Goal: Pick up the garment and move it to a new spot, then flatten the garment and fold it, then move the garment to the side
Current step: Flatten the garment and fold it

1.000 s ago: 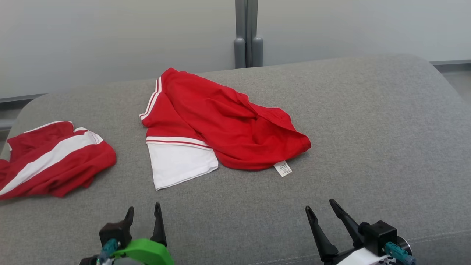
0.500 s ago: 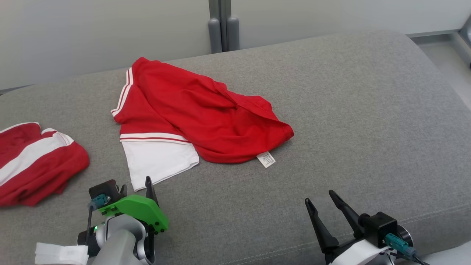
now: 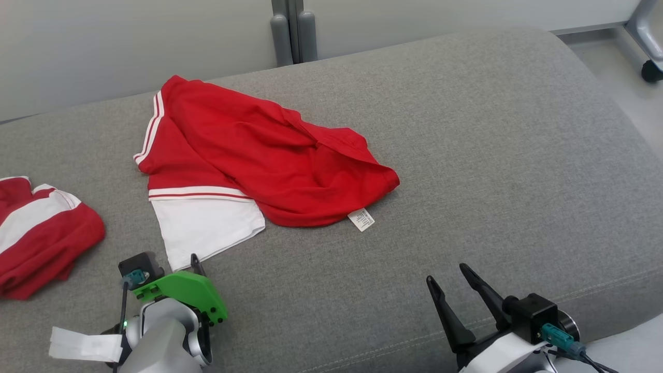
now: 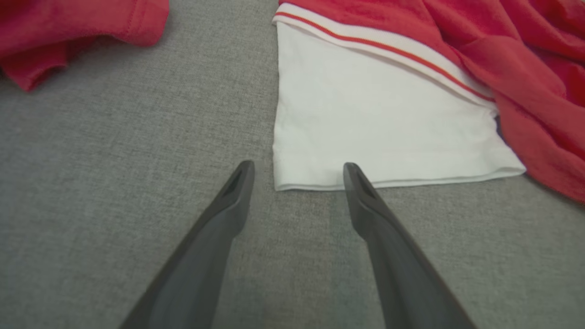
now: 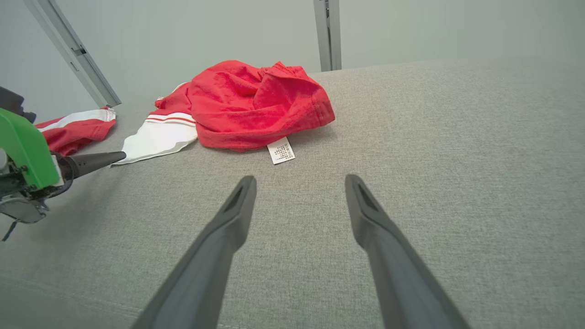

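Note:
The garment (image 3: 259, 150) is a crumpled red piece with a white panel (image 3: 207, 228) and a white label (image 3: 361, 219), lying mid-cushion. In the left wrist view my left gripper (image 4: 298, 167) is open, its fingertips at the near hem of the white panel (image 4: 365, 123) with the panel's corner between them. From the head view the left gripper (image 3: 181, 263) sits mostly under its green cover, just below that hem. My right gripper (image 3: 446, 273) stands open and empty near the front edge, well short of the garment (image 5: 256, 100); the right wrist view shows this too (image 5: 300, 179).
A second red and white garment (image 3: 36, 228) lies bunched at the far left. The grey cushion (image 3: 518, 155) has wide bare fabric to the right. Beyond its right edge are floor and a caster wheel (image 3: 651, 70). A grey post (image 3: 292, 31) stands behind.
The head camera has turned right, shifting the whole picture left. My left gripper has moved forward to the white panel's hem. The right gripper has stayed put.

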Controlling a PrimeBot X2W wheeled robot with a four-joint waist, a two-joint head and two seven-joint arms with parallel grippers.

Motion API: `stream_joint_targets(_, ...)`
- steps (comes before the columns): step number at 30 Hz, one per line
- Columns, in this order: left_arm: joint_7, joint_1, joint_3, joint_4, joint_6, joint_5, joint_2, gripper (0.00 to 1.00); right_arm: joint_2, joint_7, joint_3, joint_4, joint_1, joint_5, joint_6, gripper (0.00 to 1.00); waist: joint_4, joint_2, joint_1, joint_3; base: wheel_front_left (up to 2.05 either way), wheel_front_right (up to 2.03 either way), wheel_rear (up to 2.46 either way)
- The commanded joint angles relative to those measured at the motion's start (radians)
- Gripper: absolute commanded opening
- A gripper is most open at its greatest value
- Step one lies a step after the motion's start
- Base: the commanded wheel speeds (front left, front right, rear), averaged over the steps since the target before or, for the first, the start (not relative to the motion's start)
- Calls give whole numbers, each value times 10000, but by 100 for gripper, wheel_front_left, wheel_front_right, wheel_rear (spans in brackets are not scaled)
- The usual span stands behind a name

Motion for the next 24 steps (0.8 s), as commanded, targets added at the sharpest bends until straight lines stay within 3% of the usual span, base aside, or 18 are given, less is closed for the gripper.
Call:
stream_joint_targets(1, -96, -263, -3, 162, 37, -93, 42, 91, -58, -35, 20, -38, -140, 109, -11, 100, -20, -1, 0, 85, 0, 0, 0)
stream_joint_targets(2, -96, -263, -3, 162, 37, -93, 42, 91, -58, -35, 20, -38, -140, 109, -11, 100, -20, -1, 0, 85, 0, 0, 0)
stream_joint_targets(3, -106, -312, -28, 248, 1, -127, 42, 67, -65, -35, 17, -53, -161, 102, -11, 100, -27, -1, 0, 112, 0, 0, 0)
stream_joint_targets(5, -152, -425, -66, 376, -66, -202, 42, 44, -90, -35, -5, -79, -188, 76, -11, 100, -44, -1, 0, 165, 0, 0, 0)
stream_joint_targets(6, -172, -478, -80, 419, -85, -229, 42, 27, -100, -35, -11, -90, -205, 79, -11, 100, -48, -1, 0, 190, 0, 0, 0)
stream_joint_targets(7, -192, -515, -107, 465, -114, -249, 42, 0, -110, -35, -24, -100, -225, 84, -11, 100, -50, -1, 0, 214, 0, 0, 0)
stream_joint_targets(15, -259, -514, -93, 421, -638, -571, 44, 0, -137, -35, -246, -68, -355, -56, -11, 100, 178, -1, 0, 325, 0, 0, 0)
stream_joint_targets(20, -255, 330, 501, -1232, -473, -101, 352, 0, 181, -35, -612, 258, -741, 86, -11, 100, 592, -1, 0, 413, 0, 0, 0)
stream_joint_targets(24, -258, 1288, 1235, -2993, -231, 484, 454, 0, 333, -35, -789, 1338, -1416, 495, -11, 100, 987, -1, 0, 429, 0, 0, 0)
